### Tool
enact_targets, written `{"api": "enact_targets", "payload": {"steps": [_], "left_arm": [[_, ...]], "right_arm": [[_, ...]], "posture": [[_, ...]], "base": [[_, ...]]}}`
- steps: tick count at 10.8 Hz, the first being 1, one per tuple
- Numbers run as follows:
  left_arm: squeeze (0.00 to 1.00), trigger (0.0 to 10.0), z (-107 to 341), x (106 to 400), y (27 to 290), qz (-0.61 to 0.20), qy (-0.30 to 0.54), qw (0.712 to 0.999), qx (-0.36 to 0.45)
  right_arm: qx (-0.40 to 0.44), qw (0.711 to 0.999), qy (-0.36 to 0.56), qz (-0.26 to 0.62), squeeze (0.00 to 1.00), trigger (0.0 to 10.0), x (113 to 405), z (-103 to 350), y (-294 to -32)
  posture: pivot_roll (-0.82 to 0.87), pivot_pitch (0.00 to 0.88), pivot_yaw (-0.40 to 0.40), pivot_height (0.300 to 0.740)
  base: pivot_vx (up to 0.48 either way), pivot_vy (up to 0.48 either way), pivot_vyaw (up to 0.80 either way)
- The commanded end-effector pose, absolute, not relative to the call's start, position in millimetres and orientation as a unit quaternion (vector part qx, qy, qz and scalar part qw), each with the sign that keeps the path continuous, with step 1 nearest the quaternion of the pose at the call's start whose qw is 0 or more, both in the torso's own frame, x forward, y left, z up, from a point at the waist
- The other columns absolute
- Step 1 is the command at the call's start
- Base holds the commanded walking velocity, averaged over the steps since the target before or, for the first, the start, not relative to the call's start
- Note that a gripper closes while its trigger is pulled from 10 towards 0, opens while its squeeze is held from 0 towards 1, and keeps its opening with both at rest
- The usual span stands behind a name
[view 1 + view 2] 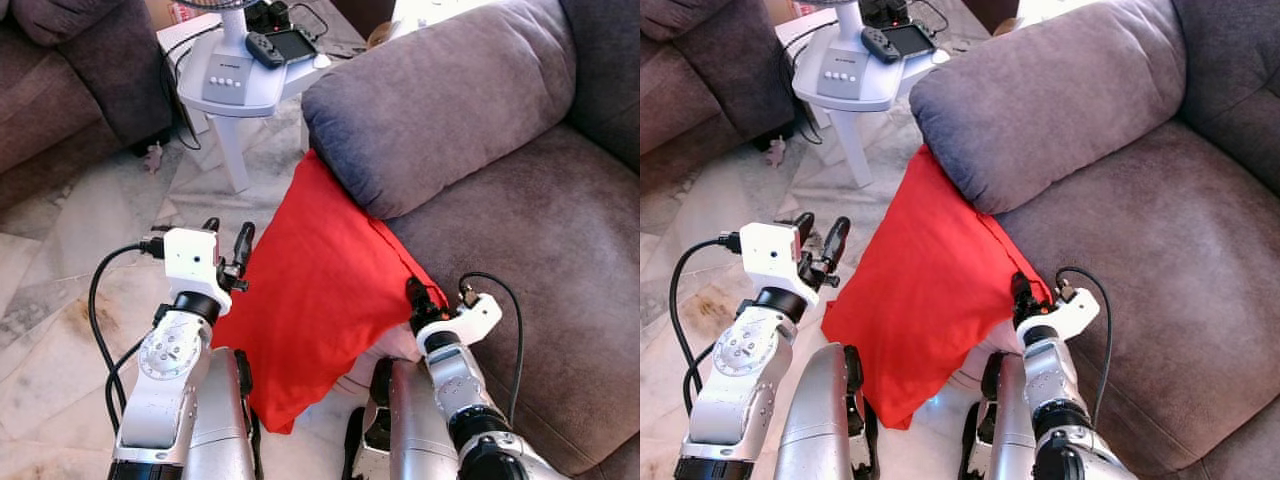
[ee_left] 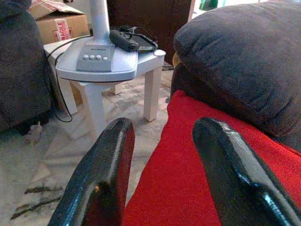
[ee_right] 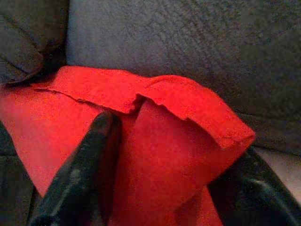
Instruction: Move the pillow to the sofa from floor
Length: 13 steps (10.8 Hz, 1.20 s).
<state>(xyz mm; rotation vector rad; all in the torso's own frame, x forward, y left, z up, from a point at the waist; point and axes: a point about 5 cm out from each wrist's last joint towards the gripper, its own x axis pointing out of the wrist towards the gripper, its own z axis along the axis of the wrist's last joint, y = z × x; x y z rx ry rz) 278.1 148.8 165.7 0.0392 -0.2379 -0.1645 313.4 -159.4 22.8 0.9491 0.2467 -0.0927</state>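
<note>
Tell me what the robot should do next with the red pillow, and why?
Probably grip it and lift it a little onto the sofa seat. The right end effector is open around the corner of the red pillow, which leans against the sofa front with its low end near the floor. The left end effector is open beside its other edge, not gripping.

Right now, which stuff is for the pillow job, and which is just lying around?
For the job: red pillow, sofa, right gripper around the pillow's corner, left gripper open beside it.

Just lying about: white side table, game controller, cardboard box.
</note>
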Motion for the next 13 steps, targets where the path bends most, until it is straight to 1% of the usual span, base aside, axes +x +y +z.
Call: {"api": "enact_targets", "payload": {"steps": [1, 3, 6, 10, 12, 13], "left_arm": [[0.0, 10.0, 165.2, 274.3, 147.3, -0.084, -0.116, 0.989, 0.02], [0.0, 10.0, 165.2, 274.0, 146.4, -0.085, -0.116, 0.989, 0.02], [0.0, 10.0, 165.2, 275.1, 147.4, -0.083, -0.115, 0.99, 0.021], [0.0, 10.0, 163.9, 279.1, 148.3, -0.081, -0.115, 0.99, 0.023], [0.0, 10.0, 166.3, 286.0, 147.0, -0.082, -0.12, 0.989, 0.026], [0.0, 10.0, 167.6, 288.9, 147.3, -0.082, -0.123, 0.989, 0.027]], "right_arm": [[0.454, 0.88, 0.129, -0.054, 0.0, 0.0, 306.3, 14.9, -161.5], [0.454, 0.88, 0.129, -0.049, 0.0, 0.0, 306.8, 15.3, -159.3], [0.451, 0.883, 0.128, -0.038, 0.0, 0.0, 307.6, 16.5, -156.3], [0.444, 0.887, 0.128, -0.022, 0.0, 0.0, 309.8, 18.8, -150.5], [0.427, 0.895, 0.125, -0.009, 0.0, 0.0, 312.9, 22.7, -151.0], [0.401, 0.908, 0.123, 0.01, 0.0, 0.0, 314.7, 26.0, -149.7]], "posture": [[0.17, 0.271, -0.078, 0.593], [0.17, 0.258, -0.077, 0.593], [0.17, 0.269, -0.079, 0.593], [0.17, 0.253, -0.081, 0.593], [0.16, 0.228, -0.08, 0.593], [0.16, 0.215, -0.08, 0.593]], "base": [[0.0, 0.0, 0.0], [0.0, 0.0, 0.0], [0.0, 0.0, 0.0], [0.0, 0.0, 0.0], [0.0, 0.0, 0.0], [0.0, 0.0, 0.0]]}}
